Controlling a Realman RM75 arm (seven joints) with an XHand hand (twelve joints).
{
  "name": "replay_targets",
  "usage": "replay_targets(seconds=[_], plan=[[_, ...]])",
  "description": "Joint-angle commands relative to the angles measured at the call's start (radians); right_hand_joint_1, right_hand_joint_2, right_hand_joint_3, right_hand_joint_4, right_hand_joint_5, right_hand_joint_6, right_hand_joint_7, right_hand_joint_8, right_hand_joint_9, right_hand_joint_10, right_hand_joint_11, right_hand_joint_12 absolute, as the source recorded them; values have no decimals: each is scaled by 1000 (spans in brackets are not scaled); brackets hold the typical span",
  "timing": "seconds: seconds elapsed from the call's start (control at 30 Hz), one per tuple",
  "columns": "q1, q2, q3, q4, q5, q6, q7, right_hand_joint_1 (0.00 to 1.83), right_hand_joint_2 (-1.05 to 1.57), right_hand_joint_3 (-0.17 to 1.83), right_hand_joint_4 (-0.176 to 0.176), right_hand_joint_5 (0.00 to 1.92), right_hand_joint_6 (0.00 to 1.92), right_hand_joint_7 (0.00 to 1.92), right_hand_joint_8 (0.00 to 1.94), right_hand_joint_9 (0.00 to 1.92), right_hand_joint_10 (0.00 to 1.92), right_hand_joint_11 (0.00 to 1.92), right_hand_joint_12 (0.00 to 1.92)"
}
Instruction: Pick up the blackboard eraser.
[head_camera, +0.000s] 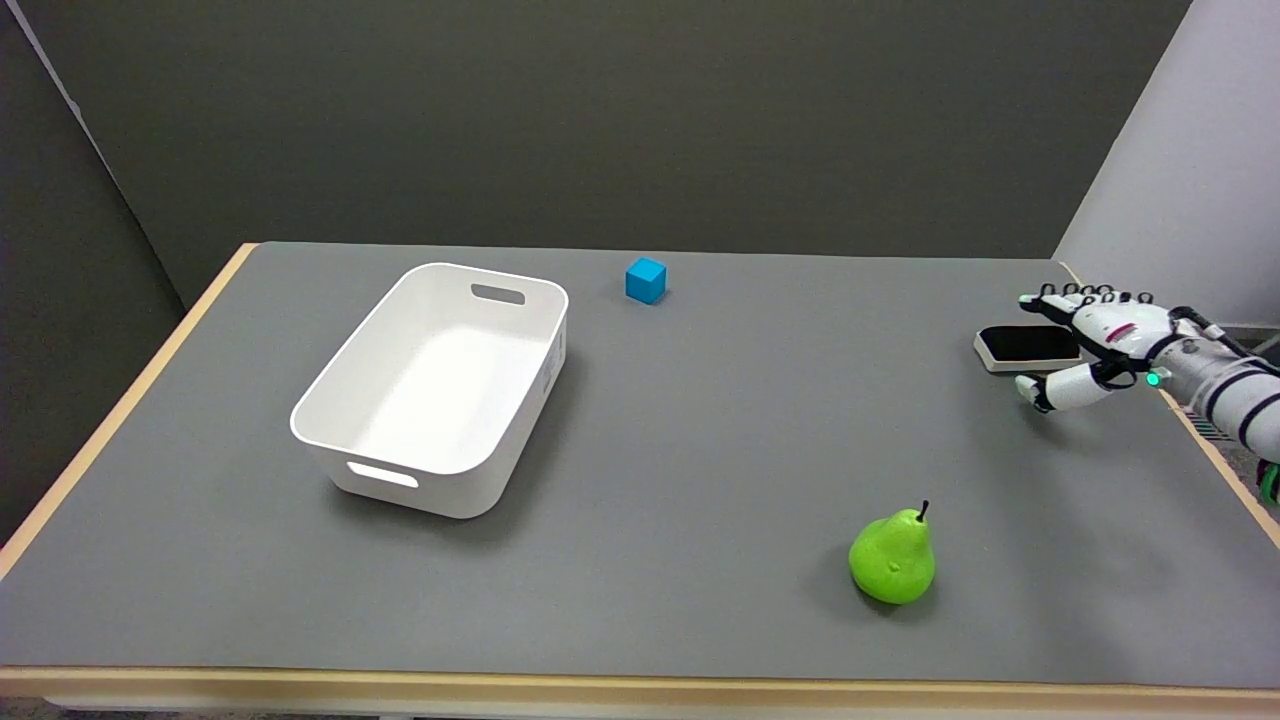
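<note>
Room: dark grey-green wall panels stand behind the table, with a lighter grey panel rising at 2 o'clock.
Table (700, 420): a grey mat covers the top, with a pale wooden edge showing along the left, right and near sides.
Bin (345, 385): a white rectangular tub with cut-out handles sits at 9 o'clock, open side up, nothing visible inside.
Right arm: white with black bands, it enters at 3 o'clock, cut off by the picture's right edge.
Right hand (1100, 345): its fingers are spread apart and hold nothing; the upper fingers reach over the far edge of the eraser and the thumb sits at the near side. Whether any finger touches it cannot be told.
Blackboard eraser (1025, 346): flat, white body with a black top, lying on the mat at 3 o'clock, its right end hidden behind the hand.
Pear (892, 557): green, upright, stem up, at 5 o'clock.
Cube (646, 280): small and blue, at 12 o'clock, just beyond the bin's far corner.
</note>
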Motion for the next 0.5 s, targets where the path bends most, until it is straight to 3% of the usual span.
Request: replay_targets(seconds=[0.03, 0.5], plan=[[278, -16, -271, -146, -4, 32, 11, 518, 570, 1007, 66, 65, 261, 88, 273, 102, 553, -1, 883], [356, -41, -354, -247, -4, 46, 22, 538, 614, 1018, 70, 85, 386, 149, 300, 155, 571, -1, 918]])
